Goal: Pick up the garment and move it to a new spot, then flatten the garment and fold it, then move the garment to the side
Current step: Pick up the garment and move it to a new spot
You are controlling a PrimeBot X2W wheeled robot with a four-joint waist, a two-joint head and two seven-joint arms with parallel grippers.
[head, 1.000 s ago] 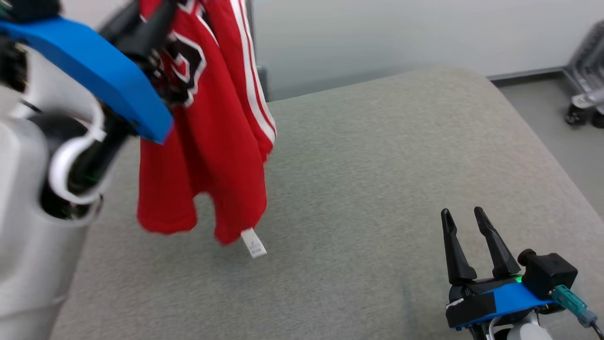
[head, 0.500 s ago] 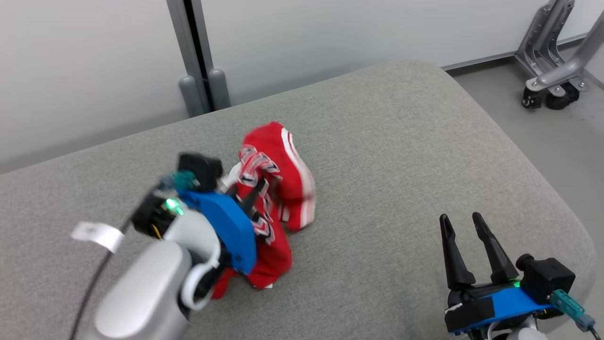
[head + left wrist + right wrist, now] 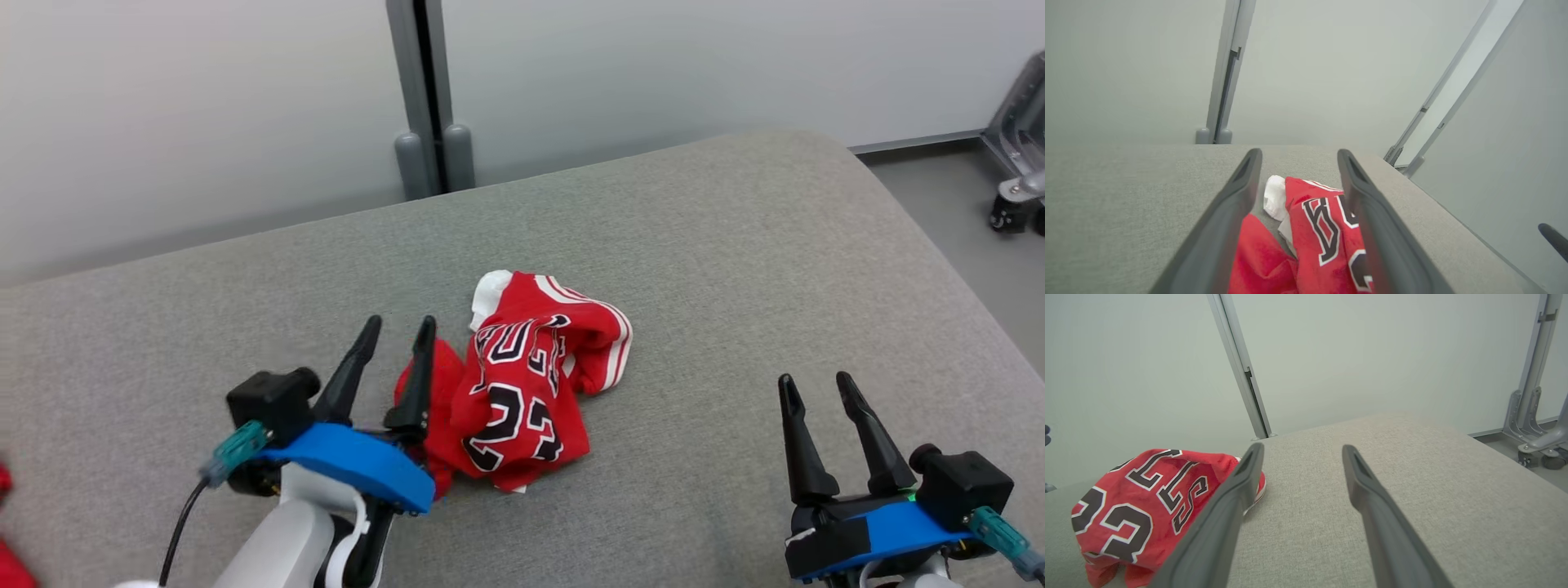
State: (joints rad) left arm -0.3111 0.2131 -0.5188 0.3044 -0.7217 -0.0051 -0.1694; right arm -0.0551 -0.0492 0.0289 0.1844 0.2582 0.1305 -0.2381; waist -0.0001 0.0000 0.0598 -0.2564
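The garment [image 3: 522,384] is a red jersey with black-and-white lettering, lying crumpled in a heap on the grey cushioned surface [image 3: 694,269]. My left gripper [image 3: 398,328] stands open just left of the heap, its right finger above the red cloth, nothing pinched. In the left wrist view the garment [image 3: 1314,228] lies between and below the spread fingers [image 3: 1224,220]. My right gripper [image 3: 812,384] is open at the lower right, well apart from the heap. The right wrist view shows the garment [image 3: 1143,498] off to the left of that gripper's fingers [image 3: 1216,531].
A grey post [image 3: 429,98] stands against the pale wall behind the surface. A metal wheeled frame [image 3: 1016,171] sits on the floor at the far right. The surface's rounded edge drops off at the right. Something red [image 3: 12,555] shows at the lower left corner.
One second ago my left gripper held the garment hanging high. It then came down, let go, and the garment now lies in a heap. The head camera has shifted too.
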